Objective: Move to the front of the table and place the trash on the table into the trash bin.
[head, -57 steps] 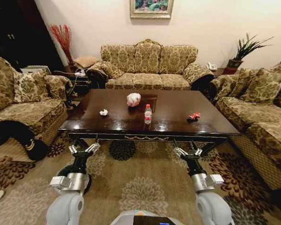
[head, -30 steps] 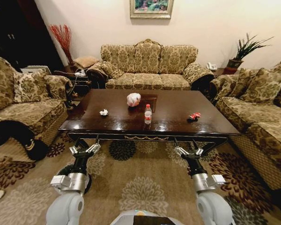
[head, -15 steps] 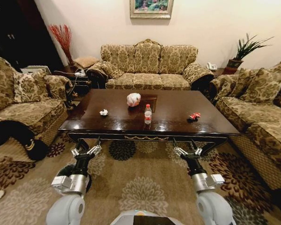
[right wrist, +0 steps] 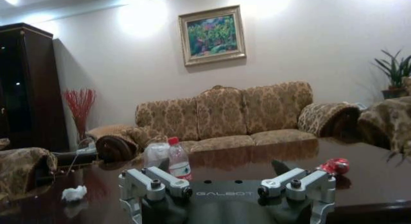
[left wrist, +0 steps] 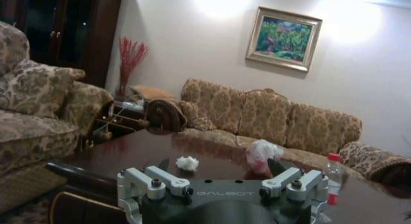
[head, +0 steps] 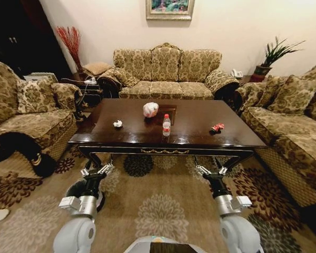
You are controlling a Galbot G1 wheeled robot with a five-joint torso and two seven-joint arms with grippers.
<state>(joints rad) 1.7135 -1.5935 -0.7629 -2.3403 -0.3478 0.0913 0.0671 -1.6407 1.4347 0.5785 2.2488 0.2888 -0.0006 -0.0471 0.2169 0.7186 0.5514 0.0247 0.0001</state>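
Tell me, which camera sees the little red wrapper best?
The right wrist view: the red wrapper sits close, lying on the table past the right pincer. The head view shows the wrapper small and far away. The left wrist view looks toward other trash instead.

The worktop [head: 200,134], a large rectangular coffee table of glossy dark brown wood, carries four things well apart: a small white paper wad [head: 117,124], a pinkish-white lump [head: 150,109], an upright clear red-capped bottle [head: 166,125], and a red wrapper [head: 217,127].

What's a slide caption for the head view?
Both open grippers, left and right, held before the table bearing four trash items.
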